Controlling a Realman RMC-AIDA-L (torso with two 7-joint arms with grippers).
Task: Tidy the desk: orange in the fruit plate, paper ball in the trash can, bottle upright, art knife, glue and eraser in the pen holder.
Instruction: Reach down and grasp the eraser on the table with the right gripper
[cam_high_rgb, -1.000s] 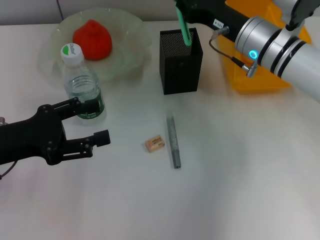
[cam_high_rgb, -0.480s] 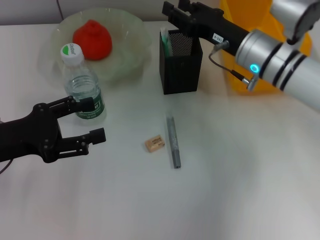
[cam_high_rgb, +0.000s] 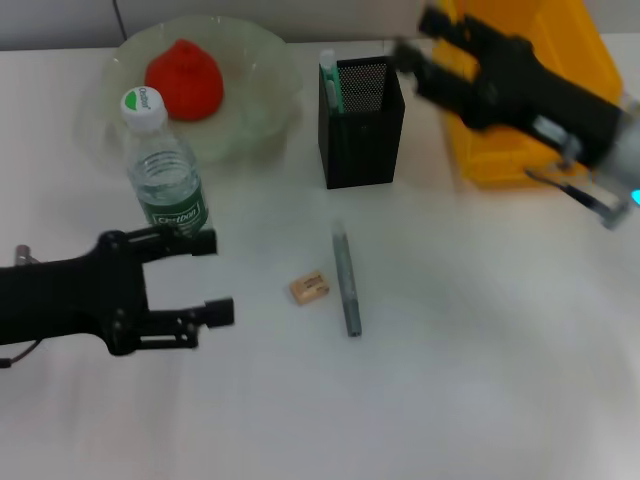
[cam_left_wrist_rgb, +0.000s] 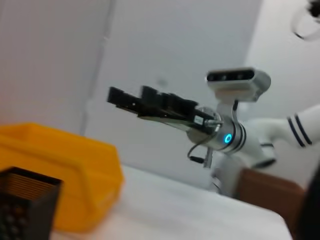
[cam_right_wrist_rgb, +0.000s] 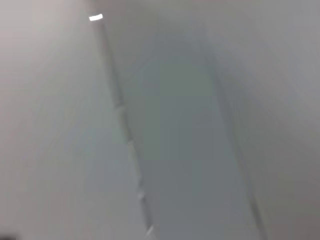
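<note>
i judge the stationery step is part way through: a green-and-white stick stands in the black mesh pen holder, while the eraser and a grey pen-like tool, likely the art knife, lie on the tabletop just beside each other, near of the holder. the orange sits in the pale-green fruit plate at far left and the bottle stands upright near of it; i see no paper ball. my right end effector hangs above the gap between the holder and the yellow trash can, fingers apart and carrying nothing. my left end effector hovers low at near left, fingers spread and empty, pointing toward the eraser. next i'd reach to the eraser, close on its short sides and lift it to the holder.
</note>
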